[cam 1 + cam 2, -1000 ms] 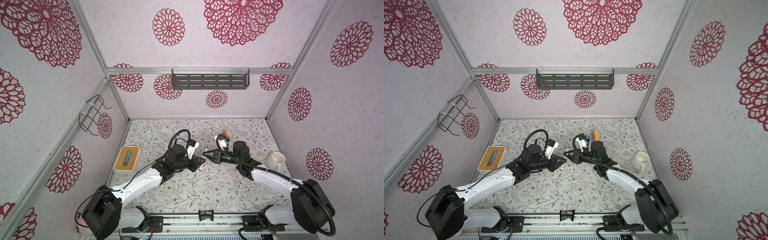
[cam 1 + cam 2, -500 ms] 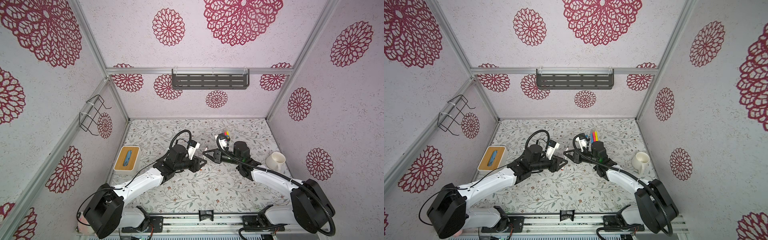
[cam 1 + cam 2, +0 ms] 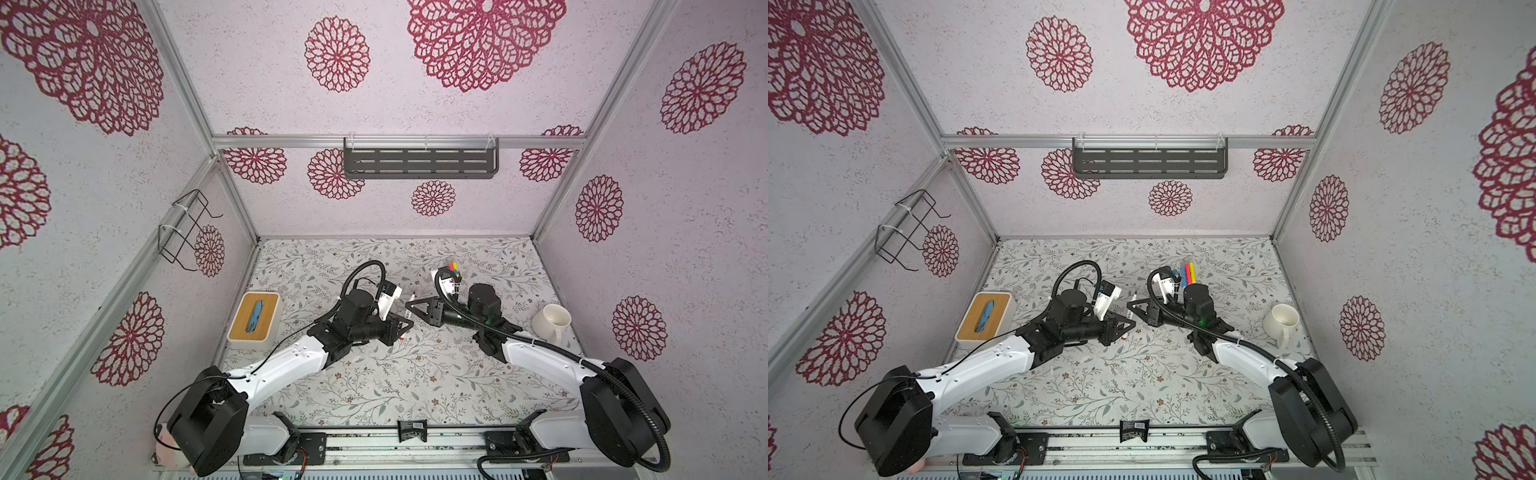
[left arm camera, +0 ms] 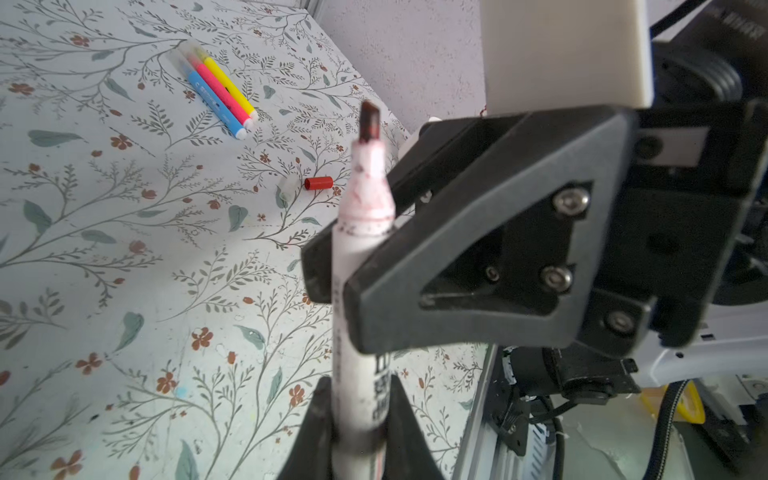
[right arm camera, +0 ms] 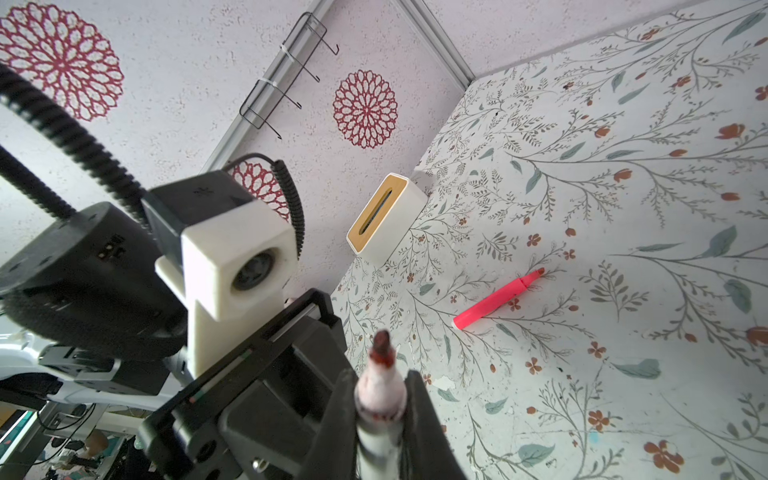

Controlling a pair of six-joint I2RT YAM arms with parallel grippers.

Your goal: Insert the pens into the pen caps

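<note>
Looks like you're mid-handover: the left gripper (image 4: 359, 388) and the right gripper (image 5: 380, 386) are both clamped on the same white pen (image 4: 365, 232), held in the air near the red cap (image 4: 318, 183), tip bare. I'd guess one side needs to let go next, then fetch the red cap off the table — a clear cap (image 4: 284, 193) sits just beside it — and line it up with the tip.

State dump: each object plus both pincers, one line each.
white marker: lifted, nib uncapped, held by both pincers
left pincer: shut on white marker
right pincer: shut on white marker
red cap: loose on table
clear cap: loose beside red cap
blue, pink, yellow markers: capped, lying side by side
lone pink marker: lying flat, uncapped
mug: upright
</note>
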